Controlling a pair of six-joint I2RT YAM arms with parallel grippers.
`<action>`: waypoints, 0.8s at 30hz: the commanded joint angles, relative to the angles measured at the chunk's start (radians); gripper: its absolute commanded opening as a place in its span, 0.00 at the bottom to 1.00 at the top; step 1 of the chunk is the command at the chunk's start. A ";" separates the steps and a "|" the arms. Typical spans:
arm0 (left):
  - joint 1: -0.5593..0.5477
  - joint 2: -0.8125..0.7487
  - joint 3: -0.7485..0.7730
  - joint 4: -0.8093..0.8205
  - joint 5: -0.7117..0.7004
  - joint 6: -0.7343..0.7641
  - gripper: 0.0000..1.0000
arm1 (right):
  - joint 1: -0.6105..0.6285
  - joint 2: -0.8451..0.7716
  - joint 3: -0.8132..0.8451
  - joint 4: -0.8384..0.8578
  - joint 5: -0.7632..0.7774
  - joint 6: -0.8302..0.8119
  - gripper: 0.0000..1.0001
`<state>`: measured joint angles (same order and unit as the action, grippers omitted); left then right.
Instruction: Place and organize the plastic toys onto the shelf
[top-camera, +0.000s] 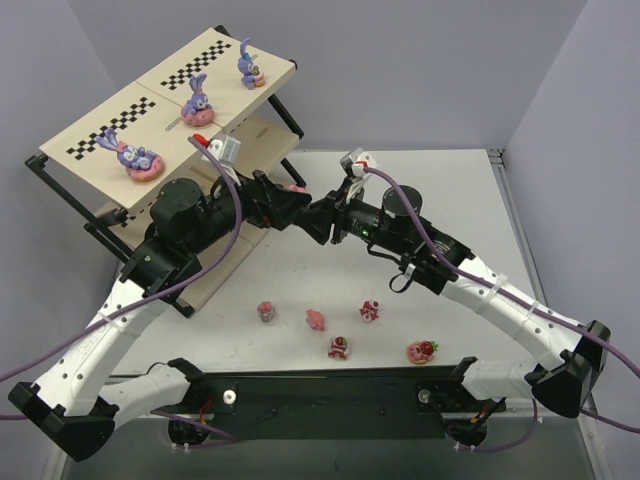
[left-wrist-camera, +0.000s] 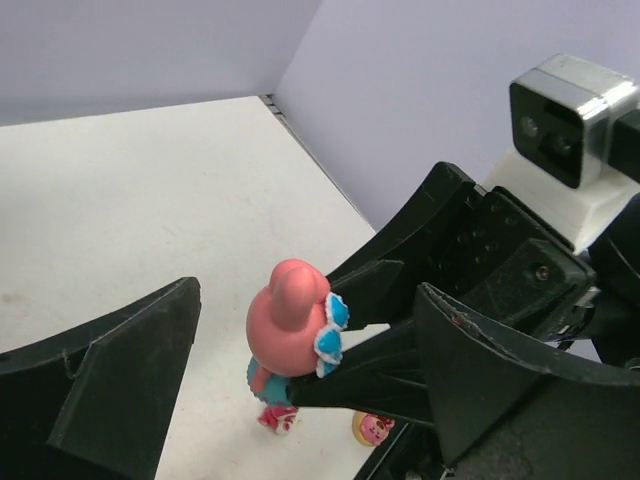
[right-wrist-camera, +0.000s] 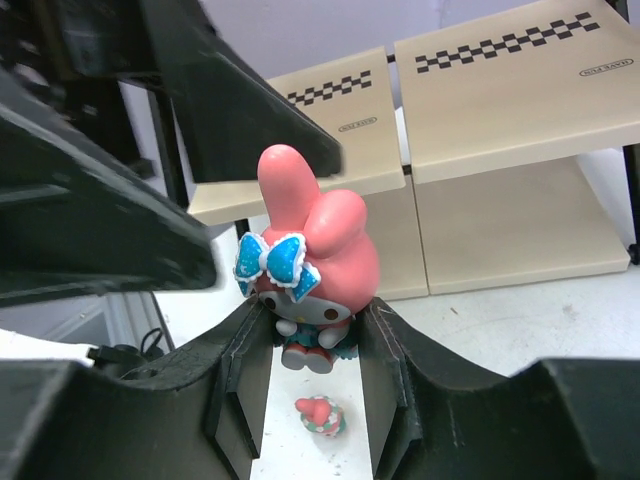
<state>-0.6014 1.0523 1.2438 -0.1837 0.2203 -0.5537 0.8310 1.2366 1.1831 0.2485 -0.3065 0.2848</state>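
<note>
My right gripper (right-wrist-camera: 312, 335) is shut on a pink long-eared figurine with a blue bow (right-wrist-camera: 312, 250) and holds it in the air above the table. My left gripper (left-wrist-camera: 305, 305) is open, with its fingers (left-wrist-camera: 110, 385) spread wide on either side of the same figurine (left-wrist-camera: 290, 320), not touching it. In the top view the two grippers meet nose to nose, left (top-camera: 293, 205) and right (top-camera: 322, 220), just in front of the shelf (top-camera: 90, 130). Three purple bunnies on pink bases (top-camera: 138, 158) (top-camera: 197, 103) (top-camera: 249, 68) stand on its checkered top board.
Several small pink and red toys lie on the white table in front of the arms (top-camera: 266, 312) (top-camera: 316, 319) (top-camera: 338, 347) (top-camera: 369, 311) (top-camera: 421, 351). One lies right below the held figurine (right-wrist-camera: 322, 413). The shelf's lower boards (right-wrist-camera: 520, 225) stand behind.
</note>
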 joint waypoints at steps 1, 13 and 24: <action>0.006 -0.084 0.075 -0.066 -0.154 0.049 0.97 | -0.013 0.049 0.079 0.072 0.010 -0.050 0.00; 0.014 -0.268 0.034 -0.238 -0.139 0.188 0.97 | -0.110 0.368 0.326 0.207 -0.006 -0.170 0.00; 0.015 -0.308 0.134 -0.254 -0.283 0.406 0.97 | -0.234 0.756 0.575 0.475 -0.146 -0.177 0.00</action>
<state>-0.5919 0.7521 1.2984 -0.4721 0.0212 -0.2638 0.6250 1.9205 1.6592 0.4904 -0.3767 0.1345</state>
